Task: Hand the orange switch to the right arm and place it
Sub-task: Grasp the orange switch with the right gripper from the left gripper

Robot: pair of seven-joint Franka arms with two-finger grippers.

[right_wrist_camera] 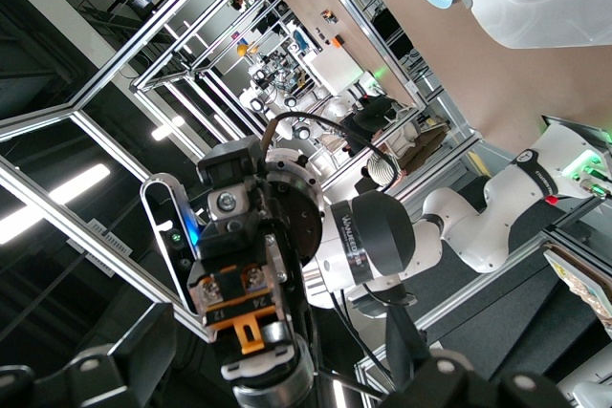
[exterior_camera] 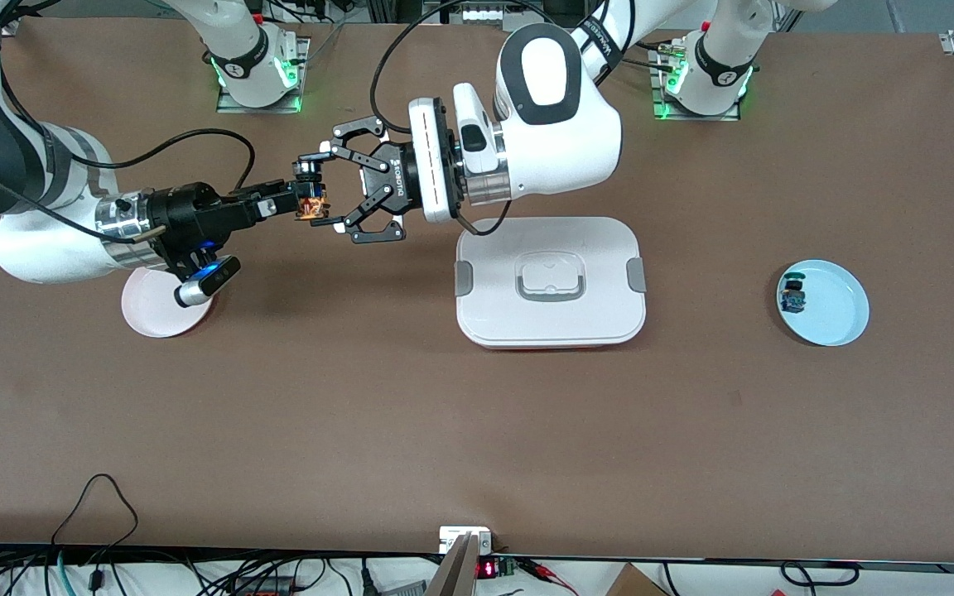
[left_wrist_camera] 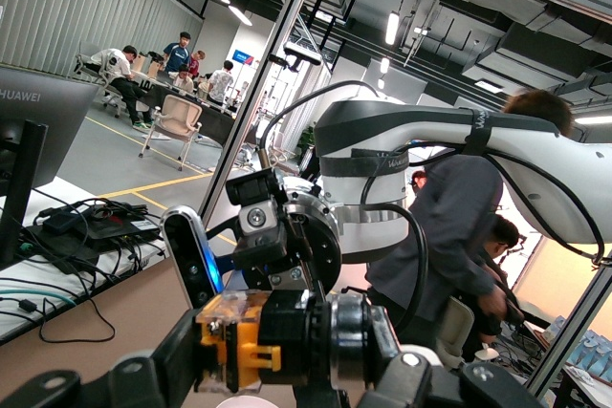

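The orange switch (exterior_camera: pixel 311 204) hangs in the air between the two grippers, over bare table between the pink plate and the white container. My left gripper (exterior_camera: pixel 321 190), the black open-frame one, is shut on it lengthwise, one fingertip on the button end and one past the orange end. My right gripper (exterior_camera: pixel 307 207), with slim black fingers, reaches in from its own end of the table and is closing on the switch across its middle. In the left wrist view the switch (left_wrist_camera: pixel 239 341) sits between my left pads (left_wrist_camera: pixel 177 355). It also shows in the right wrist view (right_wrist_camera: pixel 239 317).
A white lidded container (exterior_camera: pixel 551 281) lies mid-table. A light blue plate (exterior_camera: pixel 837 310) toward the left arm's end holds a black switch with blue-green parts (exterior_camera: pixel 793 296). A pale pink plate (exterior_camera: pixel 150 319) lies partly under the right wrist.
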